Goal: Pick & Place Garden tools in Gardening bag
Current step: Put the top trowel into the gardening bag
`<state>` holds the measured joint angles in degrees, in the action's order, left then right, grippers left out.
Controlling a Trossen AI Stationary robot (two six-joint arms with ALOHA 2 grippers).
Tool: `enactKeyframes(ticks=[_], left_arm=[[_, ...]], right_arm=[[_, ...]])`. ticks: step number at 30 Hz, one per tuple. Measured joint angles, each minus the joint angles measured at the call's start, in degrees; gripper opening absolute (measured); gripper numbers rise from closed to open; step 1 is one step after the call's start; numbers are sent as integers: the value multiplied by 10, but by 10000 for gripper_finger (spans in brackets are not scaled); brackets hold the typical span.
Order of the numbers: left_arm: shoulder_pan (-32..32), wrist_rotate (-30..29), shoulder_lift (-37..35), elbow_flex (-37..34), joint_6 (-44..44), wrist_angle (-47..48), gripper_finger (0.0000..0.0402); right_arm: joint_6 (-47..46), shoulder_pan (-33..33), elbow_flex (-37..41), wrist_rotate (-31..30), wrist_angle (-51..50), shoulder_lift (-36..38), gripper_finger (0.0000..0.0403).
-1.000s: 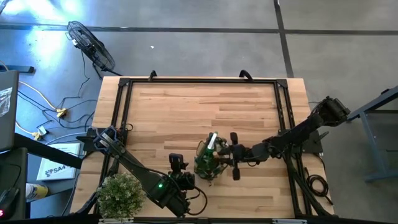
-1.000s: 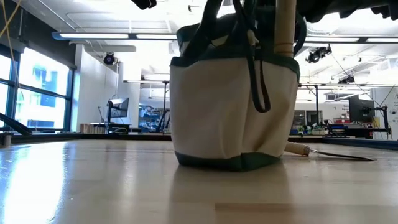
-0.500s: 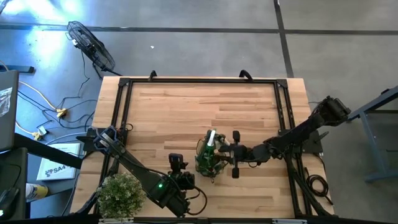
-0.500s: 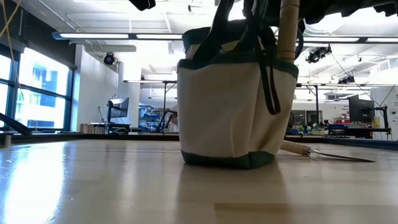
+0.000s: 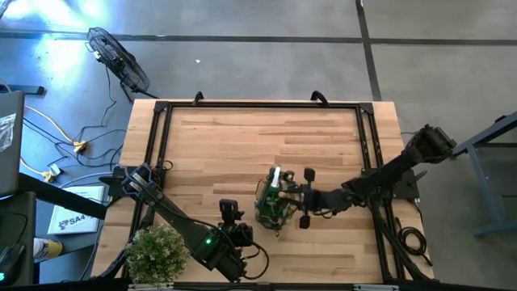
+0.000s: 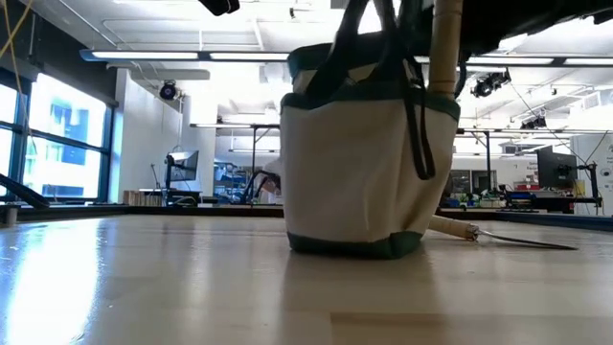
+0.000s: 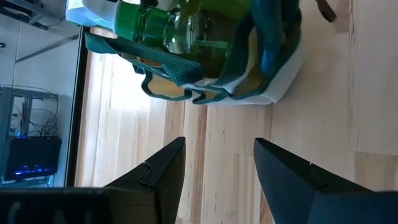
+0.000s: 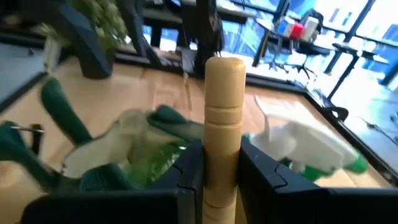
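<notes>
The gardening bag (image 5: 271,208) stands on its base near the table's middle; it also shows in the low view (image 6: 364,163) and the left wrist view (image 7: 273,68). A green-and-white spray bottle (image 8: 311,146) and green things (image 7: 149,25) sit inside it. My right gripper (image 5: 288,192) is over the bag's rim, shut on a wooden-handled tool (image 8: 224,99), whose handle stands up out of the bag (image 6: 443,48). My left gripper (image 7: 214,168) is open and empty, just to the left of the bag (image 5: 233,220). My right gripper pinches the tool's round wooden handle (image 8: 222,155) between its two fingers (image 8: 189,171), some way below the handle's free end. The fingers come level from the table's right side and lie across the handle. The handle stands upright; its lower part is hidden inside the bag.
A second wooden-handled trowel (image 6: 503,237) lies flat on the table beyond the bag. A bushy green plant (image 5: 156,252) stands at the near left corner. The black frame rail (image 5: 258,106) runs round the table's edges. Bare wood lies on the far half.
The bag has shifted a little on the table and shows narrower in the low view, its base edge moved while the wooden handle stays upright in my right gripper, which has barely moved.
</notes>
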<state>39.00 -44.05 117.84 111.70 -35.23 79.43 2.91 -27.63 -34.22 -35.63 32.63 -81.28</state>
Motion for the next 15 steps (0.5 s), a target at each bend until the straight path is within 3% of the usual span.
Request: enactKeyframes(ticks=[8,15], left_arm=[[0,0,0,0,0,-1,182],[0,-1,0,0,0,-1,182]], right_arm=[[-51,12,0,42,-34,0,55],[-127,11,0,137,-34,0,55]])
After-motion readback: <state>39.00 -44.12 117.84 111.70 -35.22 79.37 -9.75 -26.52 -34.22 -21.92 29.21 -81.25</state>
